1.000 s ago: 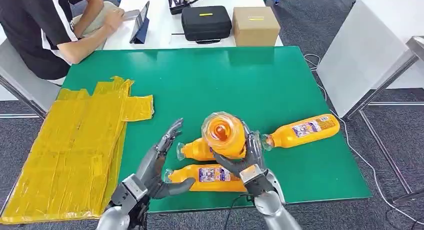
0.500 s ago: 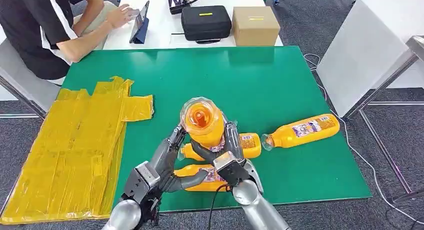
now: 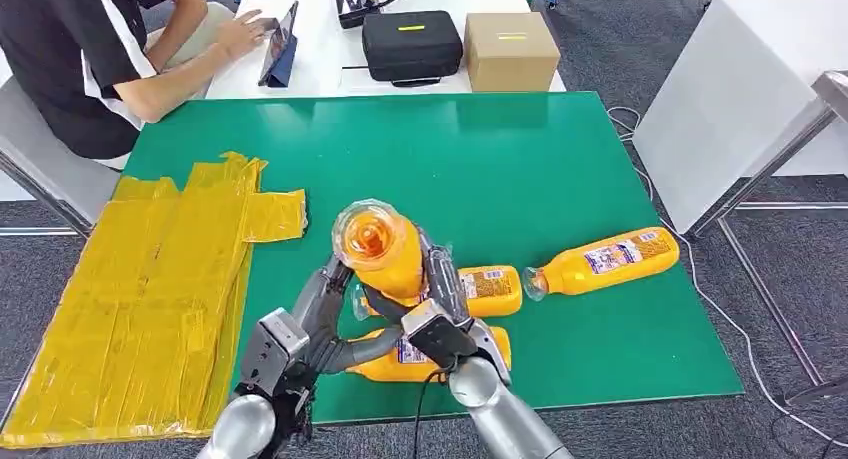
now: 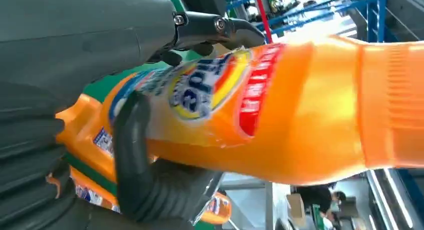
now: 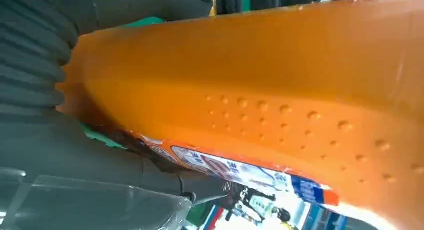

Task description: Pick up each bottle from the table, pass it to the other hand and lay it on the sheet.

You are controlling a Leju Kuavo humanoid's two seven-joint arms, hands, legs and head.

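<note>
The right hand [image 3: 440, 314] holds an orange plastic bottle with a bright label [image 3: 385, 249] up off the green table [image 3: 480, 169], its clear cap turned up toward the robot's head. The dark fingers wrap around the bottle's body from the right side. The left hand [image 3: 315, 324] reaches up next to it — its fingers [image 4: 132, 155] curl around the same bottle from the other side, and its thumb lies under it. So both hands are on the bottle, close to the near table edge. Three more orange bottles lie flat on the table: one [image 3: 490, 289] just behind the hands, one [image 3: 420, 359] under them, and one [image 3: 603, 260] off to the right. The crinkly yellow plastic sheet [image 3: 150, 289] lies to the left — no bottle on it.
</note>
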